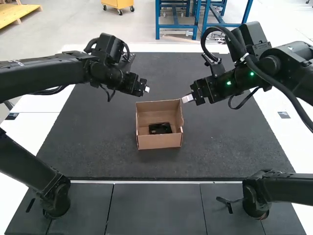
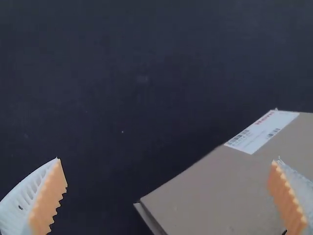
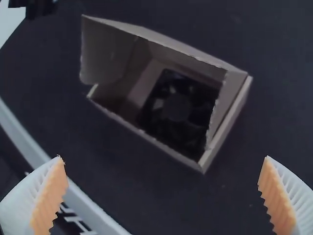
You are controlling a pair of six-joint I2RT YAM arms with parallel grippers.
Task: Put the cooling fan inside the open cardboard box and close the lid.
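Cardboard box (image 1: pixel 159 139) sits mid-mat in the high view, open, w/ the cooling fan (image 1: pixel 160 128) down inside on its floor. Lid (image 1: pixel 157 108) stands upright along the box's far edge, hinge running left-right. L hand (image 1: pixel 145 89) hovers beyond the lid's far-left corner, raised off the black mat (image 1: pixel 88 137). R hand (image 1: pixel 187 99) hangs just beside the lid's far-right corner and looks the closer of the two. White tabletop (image 1: pixel 29 117) frames the mat.

Left wrist view: ribbed fingers w/ orange pads (image 2: pixel 46 200) spread wide, nothing btw them. Below them is prob. the lid's outer face, flat brown w/ a white label (image 2: pixel 261 131). So this hand is on the back side of the lid, apart from it.

Right wrist view: pads likewise spread wide, empty. We're looking down into the box. Fan lies flat on the floor, hub facing up, and the lid rises from one long edge.

Judgement: fan step looks done, lid closing not yet. It all turns on this: the lid hinges on the far edge and has to fall toward the near side, over the fan. Both hands are on the far side, so a push from behind, toward the arms' bases, suits. L hand has the outer face under it; R hand is nearer a corner.
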